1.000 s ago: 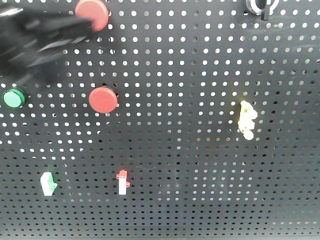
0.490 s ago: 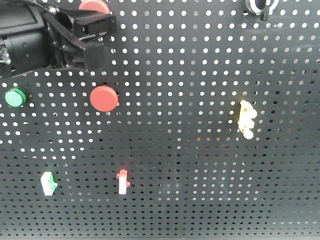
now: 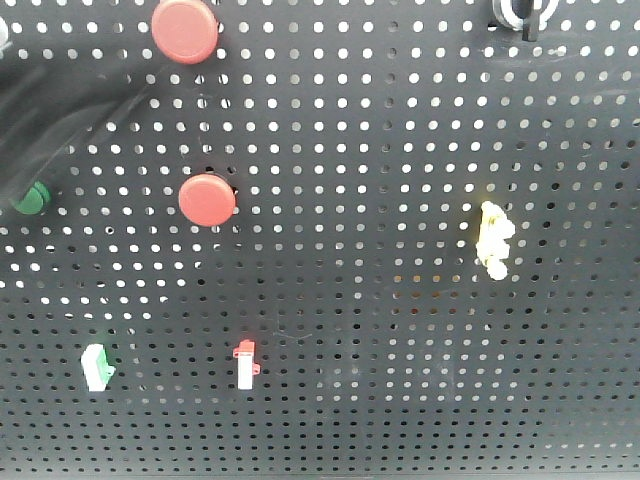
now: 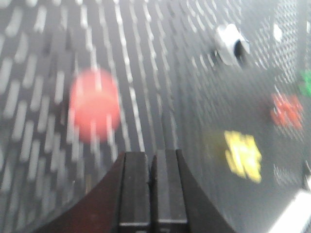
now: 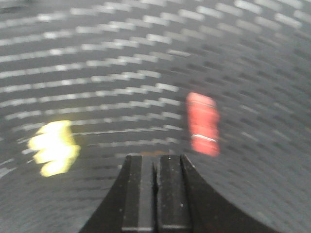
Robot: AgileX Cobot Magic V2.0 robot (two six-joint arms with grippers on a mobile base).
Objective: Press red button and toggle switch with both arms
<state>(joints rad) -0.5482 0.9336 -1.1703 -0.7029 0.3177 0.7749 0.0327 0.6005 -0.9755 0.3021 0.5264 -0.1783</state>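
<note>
Blurred arm (image 3: 52,108) over green button (image 3: 33,199)

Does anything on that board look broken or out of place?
Nothing looks broken. The oddest thing is the yellow knobbly piece at right, lumpy beside the neat red buttons. A blurred dark arm half hides the green button.

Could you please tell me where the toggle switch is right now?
In the front view, the toggle switch sits at the top edge, right of centre, partly cut off, well above the yellow piece.
</note>
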